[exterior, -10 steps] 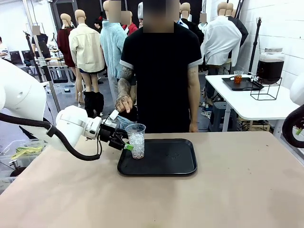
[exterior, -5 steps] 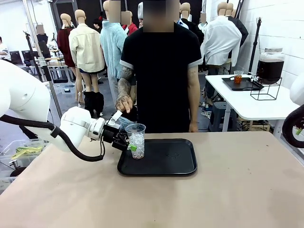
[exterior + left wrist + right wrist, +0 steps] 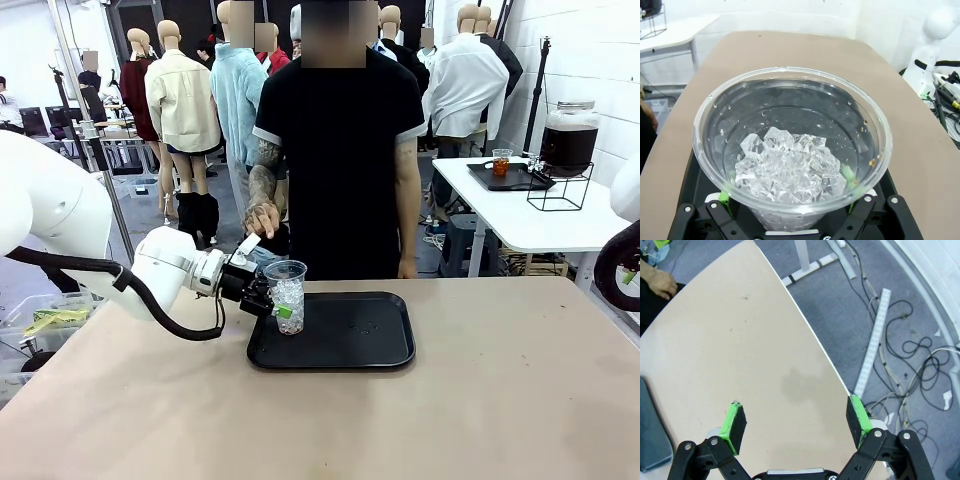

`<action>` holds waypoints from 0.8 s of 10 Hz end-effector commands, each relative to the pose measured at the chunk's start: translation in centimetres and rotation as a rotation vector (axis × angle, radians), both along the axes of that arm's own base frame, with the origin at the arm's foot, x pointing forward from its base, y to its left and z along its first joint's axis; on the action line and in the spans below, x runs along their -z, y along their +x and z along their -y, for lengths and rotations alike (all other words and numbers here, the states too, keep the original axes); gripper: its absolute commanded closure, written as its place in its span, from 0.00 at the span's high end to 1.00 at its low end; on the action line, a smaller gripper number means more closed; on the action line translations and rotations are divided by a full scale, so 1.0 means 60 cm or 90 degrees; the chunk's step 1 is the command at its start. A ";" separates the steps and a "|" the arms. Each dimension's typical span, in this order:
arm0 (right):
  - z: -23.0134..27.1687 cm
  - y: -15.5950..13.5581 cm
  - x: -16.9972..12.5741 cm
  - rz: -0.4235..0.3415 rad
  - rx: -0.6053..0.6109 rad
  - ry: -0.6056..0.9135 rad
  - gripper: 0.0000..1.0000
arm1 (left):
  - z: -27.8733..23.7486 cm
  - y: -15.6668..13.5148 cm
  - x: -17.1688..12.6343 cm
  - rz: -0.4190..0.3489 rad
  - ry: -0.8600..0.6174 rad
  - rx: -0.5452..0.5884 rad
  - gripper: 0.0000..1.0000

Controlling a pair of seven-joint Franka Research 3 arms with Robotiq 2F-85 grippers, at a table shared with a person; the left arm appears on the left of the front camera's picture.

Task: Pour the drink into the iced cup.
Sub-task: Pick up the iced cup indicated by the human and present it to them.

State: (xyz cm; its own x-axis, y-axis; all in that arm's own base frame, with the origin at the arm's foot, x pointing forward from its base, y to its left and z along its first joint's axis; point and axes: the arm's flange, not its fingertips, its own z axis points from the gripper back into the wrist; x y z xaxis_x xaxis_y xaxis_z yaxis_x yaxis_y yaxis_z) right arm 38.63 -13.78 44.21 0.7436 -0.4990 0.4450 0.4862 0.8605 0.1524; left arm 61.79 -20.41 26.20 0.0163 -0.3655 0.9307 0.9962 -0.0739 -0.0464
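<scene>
**Closing in: left gripper (image 3: 279, 308) now straddles the iced cup (image 3: 288, 288)**

Moved in since a second ago; jaws wide either side, contact unclear. Cup stands at the black tray's (image 3: 370, 348) left end, on the tan table (image 3: 480, 410). Right gripper (image 3: 796, 425) wide, empty. The drink (image 3: 568, 148): in the dispenser jar (image 3: 570, 118) on a white side table (image 3: 515, 218), well beyond the tray's right.

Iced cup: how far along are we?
Done: iced cup stands on the black tray. In hand: open left pincer straddles it. Left: cup holds only ice; the drink sits in the dispenser jar on the side table. Right pincer open, empty.
</scene>
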 end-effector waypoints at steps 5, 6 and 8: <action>0.002 0.003 0.001 0.004 0.000 -0.006 1.00 | 0.007 0.008 0.006 0.021 -0.022 -0.002 0.77; 0.002 0.003 0.001 0.004 0.000 -0.006 1.00 | 0.006 0.007 0.006 0.021 -0.021 -0.002 0.77; 0.002 0.003 0.001 0.004 0.000 -0.006 1.00 | 0.005 0.007 0.006 0.021 -0.023 -0.001 0.77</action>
State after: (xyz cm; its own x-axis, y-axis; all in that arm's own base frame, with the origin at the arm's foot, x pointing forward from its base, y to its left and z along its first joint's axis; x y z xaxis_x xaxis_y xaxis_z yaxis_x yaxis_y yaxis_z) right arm 38.63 -13.78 44.21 0.7436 -0.4990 0.4450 0.4862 0.8605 0.1524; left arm 62.00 -20.61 25.97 0.0143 -0.3625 0.9319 0.9962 -0.0752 -0.0445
